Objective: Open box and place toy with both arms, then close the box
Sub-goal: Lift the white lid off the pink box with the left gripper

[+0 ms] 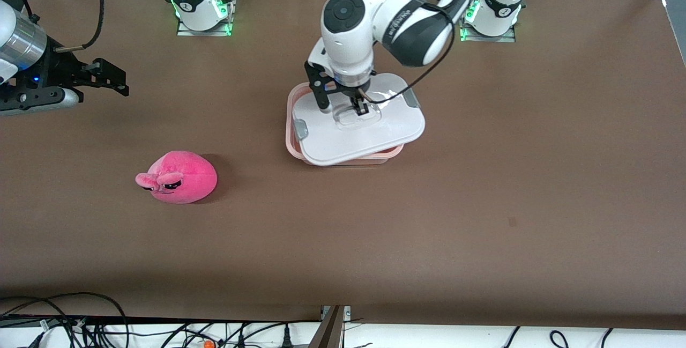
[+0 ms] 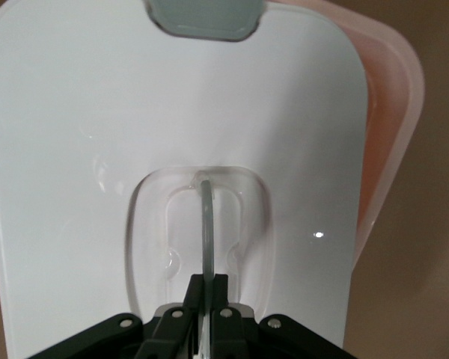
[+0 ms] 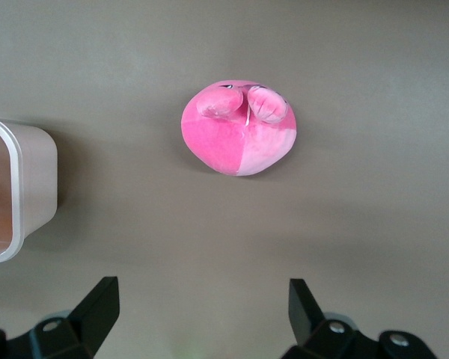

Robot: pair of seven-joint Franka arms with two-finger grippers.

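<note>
The pale pink box (image 1: 293,128) stands mid-table. Its white lid (image 1: 386,123) hangs askew over it, shifted toward the left arm's end, so the tub's rim shows. My left gripper (image 1: 360,109) is shut on the lid's clear handle (image 2: 206,217); in the left wrist view the gripper (image 2: 207,283) pinches the thin handle bar, with the lid (image 2: 97,112) and the tub's edge (image 2: 393,149) below. The hot-pink toy (image 1: 179,177) lies nearer the front camera, toward the right arm's end. My right gripper (image 1: 119,81) is open and empty above the table; its wrist view shows the gripper (image 3: 202,299), the toy (image 3: 239,138) and a box corner (image 3: 15,187).
A grey clip (image 1: 410,98) sits on the lid's end, another (image 1: 300,129) on its other end. The arm bases (image 1: 201,13) stand along the table's back edge. Cables (image 1: 80,326) lie below the table's front edge. Bare brown tabletop (image 1: 482,203) surrounds the box and toy.
</note>
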